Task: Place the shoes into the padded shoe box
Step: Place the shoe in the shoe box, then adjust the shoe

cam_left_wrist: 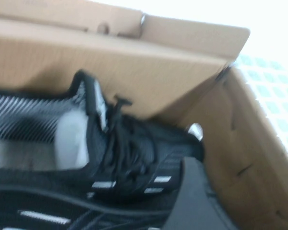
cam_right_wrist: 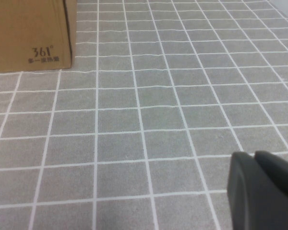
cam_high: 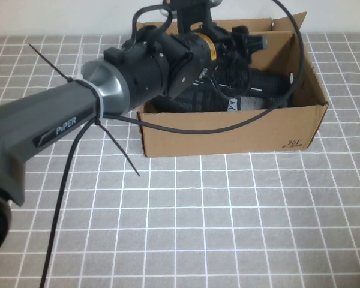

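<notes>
I see the left hand (cam_high: pixel 243 45) inside the cardboard shoe box (cam_high: pixel 228 132) over the shoes (cam_left_wrist: pixel 125 153), grip unreadable; right hand (cam_right_wrist: pixel 264 189) low above the tabletop (cam_right_wrist: pixel 158 110), likewise.

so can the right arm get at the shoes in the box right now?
Probably not easily. The left gripper and its arm fill the space over the shoes inside the box; the right gripper sits low over the table beside the box.

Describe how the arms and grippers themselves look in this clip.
The left arm is dark grey with a silver-grey joint cap, white "PiPER" lettering, black cable ties and loose black cables looping over the box. Its black wrist has a gold ring. The left gripper, over the shoes, shows as a matte dark finger. The right gripper, above the table, shows the same rounded dark finger.
</notes>
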